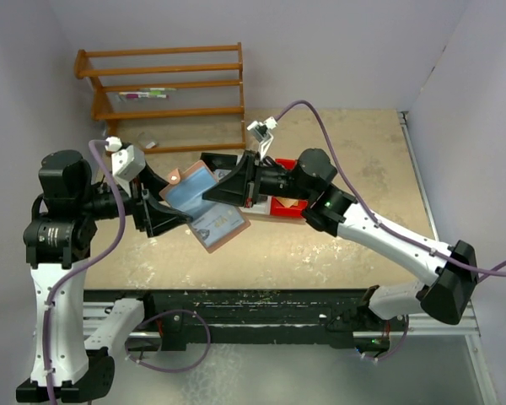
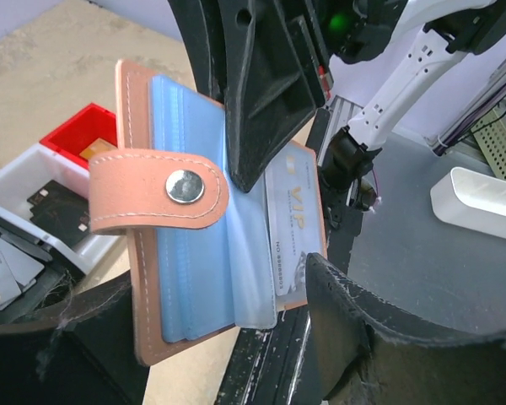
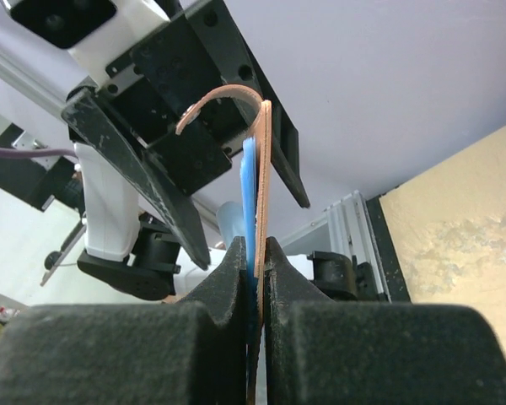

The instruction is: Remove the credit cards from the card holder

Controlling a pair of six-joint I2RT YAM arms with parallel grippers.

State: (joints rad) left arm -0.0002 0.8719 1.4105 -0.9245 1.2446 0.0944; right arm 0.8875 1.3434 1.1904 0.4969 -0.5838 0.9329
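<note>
The card holder (image 1: pixel 204 202) hangs open in mid-air between both arms, pinkish-brown with blue lining and a snap strap tab (image 2: pixel 156 189). My right gripper (image 1: pixel 229 187) is shut on its edge; in the right wrist view the fingertips (image 3: pixel 236 272) pinch the holder (image 3: pixel 262 169), seen edge-on. My left gripper (image 2: pixel 228 337) is open, and its fingers (image 2: pixel 379 337) straddle the holder's lower edge without clamping it. A pale credit card (image 2: pixel 292 218) marked VIP sits in a clear sleeve of the holder (image 2: pixel 194 278).
A red bin (image 1: pixel 285 204) lies under the right arm. In the left wrist view, the red bin (image 2: pixel 83 135) and a white bin (image 2: pixel 29 181) holding loose cards lie below. A wooden rack (image 1: pixel 169 93) stands at the back left.
</note>
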